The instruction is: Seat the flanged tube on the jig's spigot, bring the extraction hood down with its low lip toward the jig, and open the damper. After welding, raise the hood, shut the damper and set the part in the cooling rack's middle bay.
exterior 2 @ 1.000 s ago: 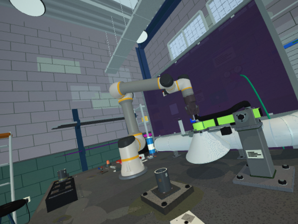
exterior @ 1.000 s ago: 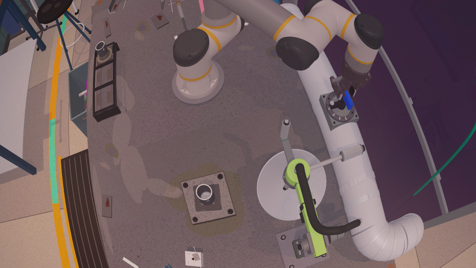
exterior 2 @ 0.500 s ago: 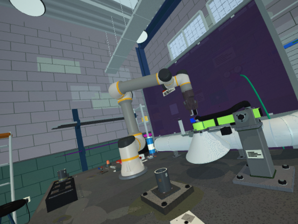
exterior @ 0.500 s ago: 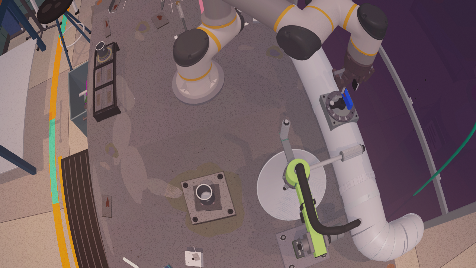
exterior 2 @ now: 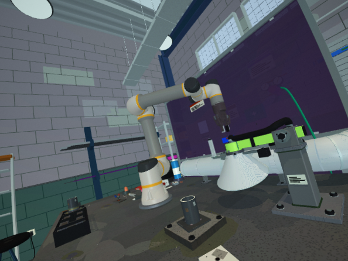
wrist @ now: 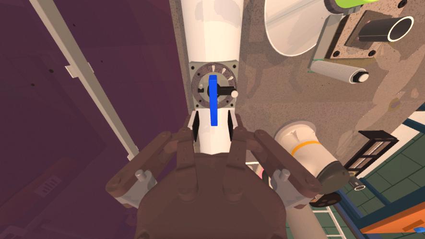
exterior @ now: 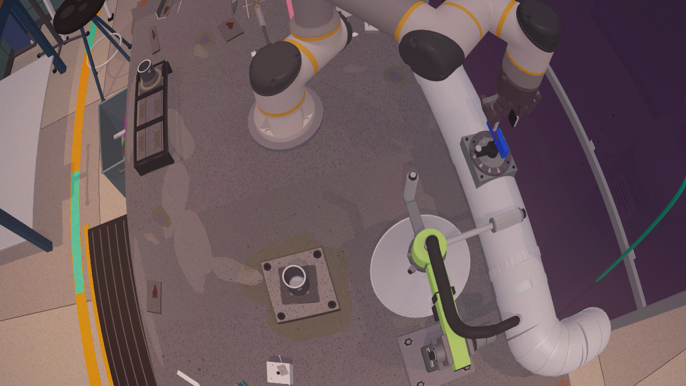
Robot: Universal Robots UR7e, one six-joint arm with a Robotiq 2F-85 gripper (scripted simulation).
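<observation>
The blue damper lever sits on a grey dial plate on top of the white duct, and its free end points toward my gripper, which hovers just above and short of it. The white conical hood hangs from a green arm beside the duct. The jig stands on the table with the upright dark flanged tube on it. Another tube stands in an end bay of the black cooling rack at the table's far side. My gripper is open and empty.
The white duct runs under my wrist along the purple wall. The hood's two handle bars stick out near the duct. The arm's base stands mid-table, and small plates and scraps lie at the table's edges.
</observation>
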